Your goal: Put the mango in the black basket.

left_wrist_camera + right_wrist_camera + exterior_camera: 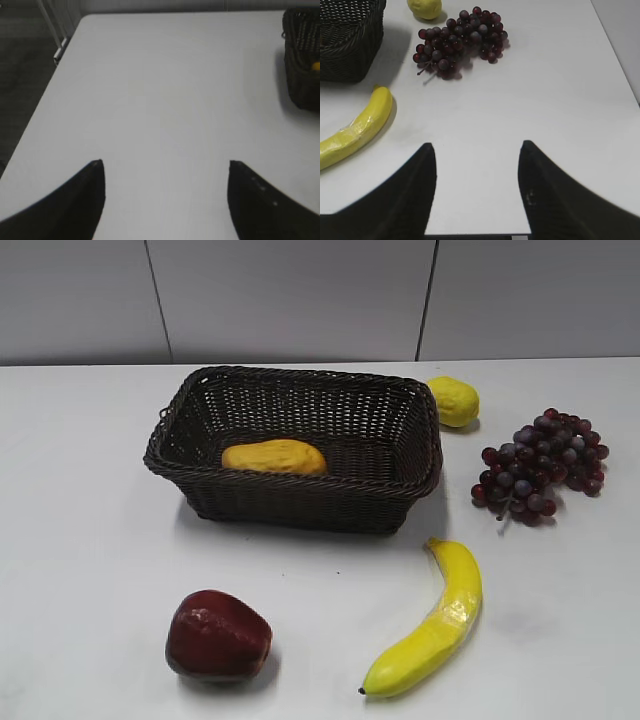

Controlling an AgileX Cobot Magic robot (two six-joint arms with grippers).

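The mango is yellow-orange and oblong, and lies inside the black basket near its front left. A sliver of the mango shows in the basket at the right edge of the left wrist view. The basket's corner shows at top left of the right wrist view. My left gripper is open and empty over bare table, far left of the basket. My right gripper is open and empty near the table's front edge. Neither gripper shows in the exterior view.
A banana lies in front of the basket to the right. A dark red apple sits front left. Purple grapes and a lemon lie right of the basket. The table's left edge is near.
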